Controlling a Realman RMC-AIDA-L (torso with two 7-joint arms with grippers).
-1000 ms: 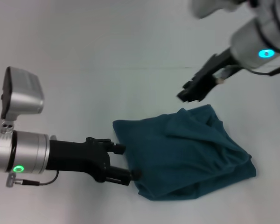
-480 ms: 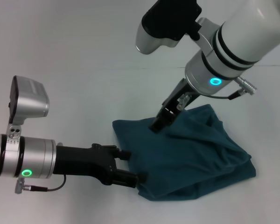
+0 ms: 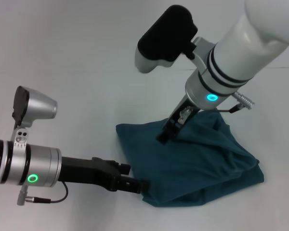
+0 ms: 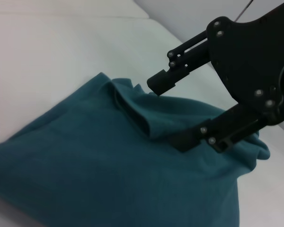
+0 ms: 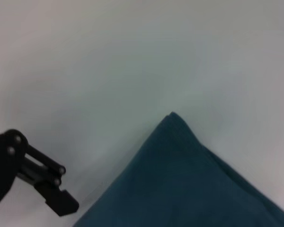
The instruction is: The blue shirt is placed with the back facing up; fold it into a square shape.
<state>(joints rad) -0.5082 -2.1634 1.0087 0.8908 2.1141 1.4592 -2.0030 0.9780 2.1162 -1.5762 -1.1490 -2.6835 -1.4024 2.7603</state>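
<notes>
Teal cloth lies bunched in a rough, rumpled square on the white table (image 3: 62, 57): the blue shirt (image 3: 202, 163), already folded over itself, rests at the centre-right of the work surface with loose ridges along its far and right edges. The right gripper (image 3: 137, 184) sits low at the shirt's near-left edge, its fingers apart and reaching to the hem in the head view, apparently placed to pin or catch that edge while the fold is tidied. The left gripper (image 3: 164, 134) comes down steeply from above onto the top layer near the far-left corner, likely to press or take hold of the raised fold; whether its fingers are apart or together cannot be told from here.

Compared with half a second ago, the left arm has leaned further in over the cloth, with its tip at much the same spot. The right arm has slid slightly toward the near side along the shirt's edge. The shirt's outline looks unchanged.
</notes>
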